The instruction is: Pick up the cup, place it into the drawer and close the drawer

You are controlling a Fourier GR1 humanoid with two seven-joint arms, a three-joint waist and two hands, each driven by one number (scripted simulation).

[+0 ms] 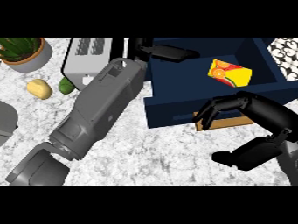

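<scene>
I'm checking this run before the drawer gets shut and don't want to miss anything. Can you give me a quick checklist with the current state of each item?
1. Drawer open: ok, its dark blue inside shows.
2. Item inside the drawer: the yellow carton with fruit print lies in it; ok. It looks like a box, not a cup.
3. Right robot hand empty: ok, fingers curled in front of the drawer, by its handle, holding nothing.
4. Left robot hand clear of the drawer: not ok, it sits at the drawer's back left corner.
5. Left robot hand fingers: cannot tell.
6. Path for pushing the front shut: cannot tell.
</scene>
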